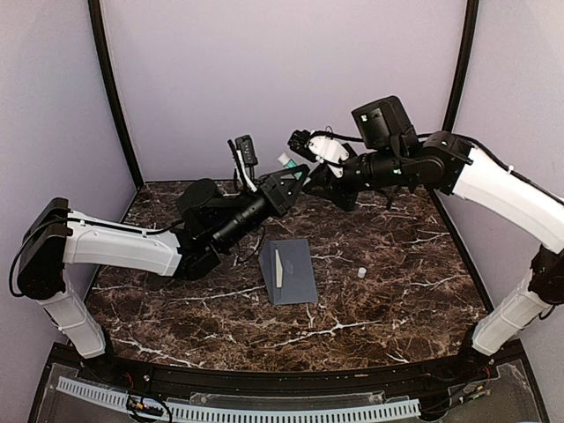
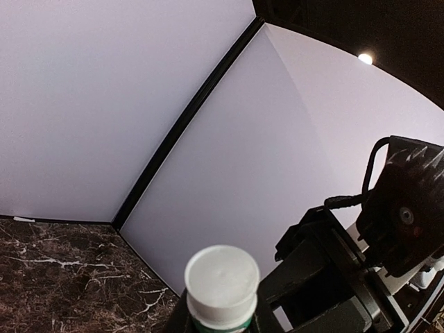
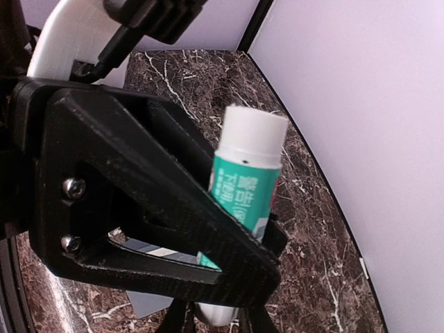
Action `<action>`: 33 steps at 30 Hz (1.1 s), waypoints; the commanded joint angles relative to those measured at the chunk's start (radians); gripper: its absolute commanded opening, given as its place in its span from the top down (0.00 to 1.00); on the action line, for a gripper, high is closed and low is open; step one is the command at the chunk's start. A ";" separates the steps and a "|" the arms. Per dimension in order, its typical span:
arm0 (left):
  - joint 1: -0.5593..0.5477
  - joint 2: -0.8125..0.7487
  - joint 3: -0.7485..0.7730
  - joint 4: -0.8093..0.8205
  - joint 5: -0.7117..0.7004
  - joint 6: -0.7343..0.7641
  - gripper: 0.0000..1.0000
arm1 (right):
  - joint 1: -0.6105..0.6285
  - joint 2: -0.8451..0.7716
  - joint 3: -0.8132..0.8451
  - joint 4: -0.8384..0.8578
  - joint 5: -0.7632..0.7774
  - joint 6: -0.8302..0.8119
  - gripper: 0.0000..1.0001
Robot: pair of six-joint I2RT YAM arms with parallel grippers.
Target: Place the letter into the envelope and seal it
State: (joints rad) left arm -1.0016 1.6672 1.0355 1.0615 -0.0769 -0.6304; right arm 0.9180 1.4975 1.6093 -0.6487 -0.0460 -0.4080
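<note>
The slate grey-blue paper envelope (image 1: pixel 298 275) lies flat near the table's centre. A cream sliver of the bordered paper letter (image 1: pixel 278 267) shows toward its 9 o'clock edge, so insertion looks done and sealing is left. Raised at its 12 o'clock, the left gripper (image 1: pixel 293 176) clamps an uncapped green-and-white glue stick (image 3: pixel 246 187). The right gripper (image 3: pixel 215 320) flanks the stick's base, but I cannot tell whether it pinches. 1 small white cap (image 1: pixel 361 272) sits at the envelope's 3 o'clock.
</note>
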 commanded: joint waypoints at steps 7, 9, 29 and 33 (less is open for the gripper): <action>0.004 -0.042 -0.031 0.069 0.024 0.038 1.00 | -0.183 0.073 0.123 -0.075 -0.725 0.203 0.94; 0.004 -0.038 -0.035 0.088 0.038 0.050 1.00 | -0.244 0.091 0.103 -0.058 -1.048 0.272 0.93; 0.004 -0.051 -0.047 0.095 -0.039 0.031 1.00 | -0.196 -0.063 -0.132 0.039 -0.162 0.102 0.48; 0.004 -0.036 -0.041 0.101 -0.051 0.018 1.00 | -0.104 -0.050 -0.097 0.052 -0.058 0.051 0.48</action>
State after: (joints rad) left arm -0.9977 1.6661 0.9985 1.1492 -0.0925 -0.6029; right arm 0.7383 1.4467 1.4883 -0.6266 -0.3347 -0.2649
